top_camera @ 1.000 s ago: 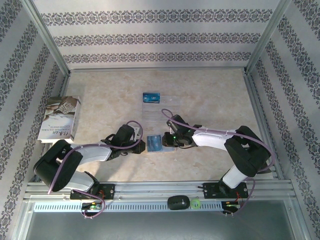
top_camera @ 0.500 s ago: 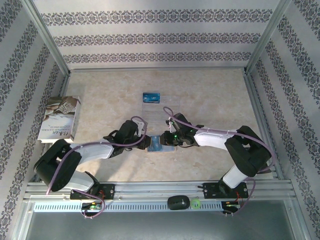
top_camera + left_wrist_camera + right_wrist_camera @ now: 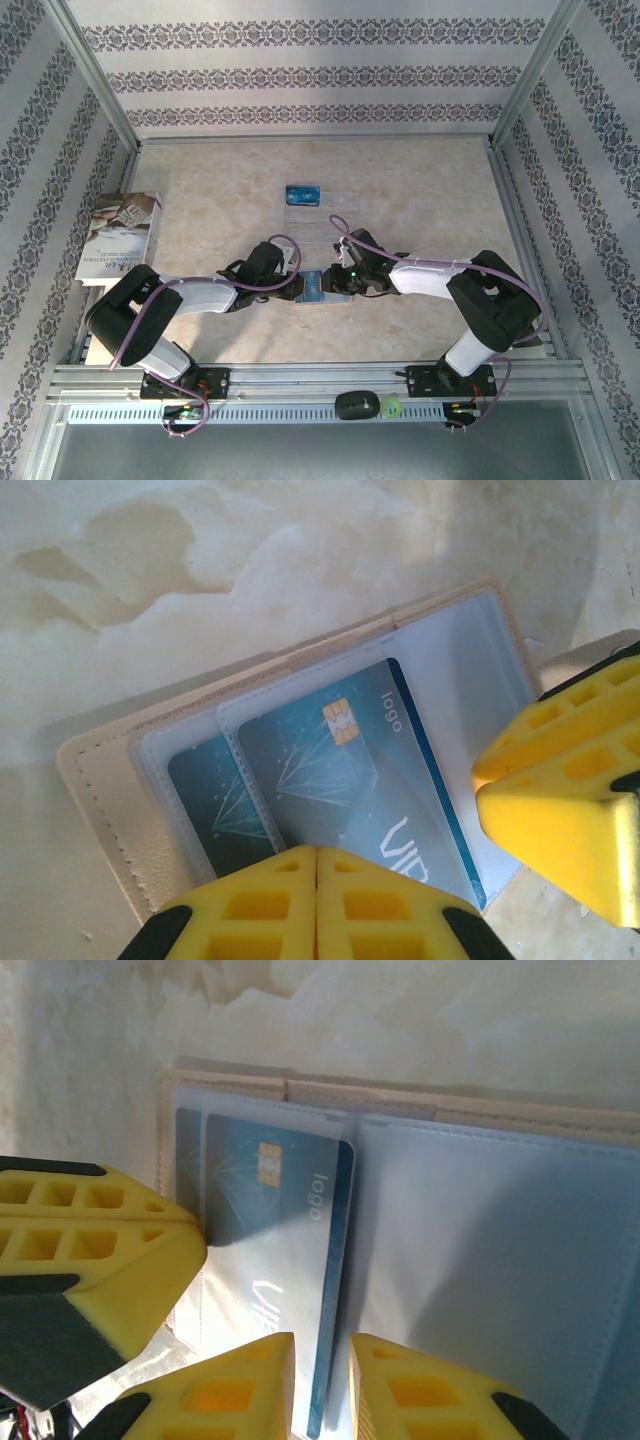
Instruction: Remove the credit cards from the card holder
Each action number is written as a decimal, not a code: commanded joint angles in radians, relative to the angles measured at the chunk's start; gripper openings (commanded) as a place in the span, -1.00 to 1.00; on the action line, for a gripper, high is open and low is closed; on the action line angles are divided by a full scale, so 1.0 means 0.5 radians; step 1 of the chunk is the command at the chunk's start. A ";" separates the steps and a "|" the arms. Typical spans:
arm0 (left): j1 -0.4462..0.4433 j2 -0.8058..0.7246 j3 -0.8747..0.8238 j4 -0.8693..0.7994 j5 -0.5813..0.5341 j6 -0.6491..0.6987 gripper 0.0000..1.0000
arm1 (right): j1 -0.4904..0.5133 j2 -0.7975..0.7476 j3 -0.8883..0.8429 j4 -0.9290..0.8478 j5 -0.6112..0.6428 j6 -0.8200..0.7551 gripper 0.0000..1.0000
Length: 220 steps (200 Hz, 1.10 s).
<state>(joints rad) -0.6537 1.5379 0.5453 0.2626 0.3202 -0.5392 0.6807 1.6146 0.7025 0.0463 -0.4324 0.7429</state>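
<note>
A: Holder (image 3: 310, 288) first: where does it lie?

B: Near the middle of the table (image 3: 420, 190), open and flat, clear sleeves up, right between the two grippers.

A: And the cards (image 3: 270, 1225)?

B: Two sit in its sleeves, overlapped. The front card (image 3: 340, 780) is teal-blue with a gold chip and the word "logo". The second card (image 3: 205, 790), same colour, peeks out from behind it. A loose card (image 3: 303, 194), also blue, lies on the left end of the clear tray (image 3: 335, 200), farther back and apart from the holder.

A: Left gripper (image 3: 317, 905)?

B: At the holder's left side. Its yellow fingers are pressed together with no gap, and they cover the front card's edge. Whether they pinch that card I cannot tell.

A: Right gripper (image 3: 320, 1385)?

B: At the holder's right side, jaws narrow, a slim gap between them. The front card's corner shows through that gap. Seen from the left wrist, one of its fingers (image 3: 560, 780) sits over the holder's edge, just beside the card. I cannot tell whether it grips anything.

A: Anything else on the table?

B: A book (image 3: 118, 238) at the left edge, well apart from the holder.
</note>
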 commanded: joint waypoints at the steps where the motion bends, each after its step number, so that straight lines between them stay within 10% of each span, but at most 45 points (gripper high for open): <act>1: -0.018 0.040 -0.048 -0.009 -0.031 -0.043 -0.83 | -0.028 0.036 -0.021 0.090 -0.082 0.046 -0.56; 220: -0.014 0.042 -0.164 0.093 -0.001 -0.121 -0.84 | -0.048 0.091 -0.109 0.190 -0.027 0.128 -1.00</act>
<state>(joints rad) -0.6537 1.5383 0.4988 0.3523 0.3214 -0.5850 0.6628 1.6745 0.6758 0.1516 -0.4847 0.8082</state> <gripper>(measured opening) 0.081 0.051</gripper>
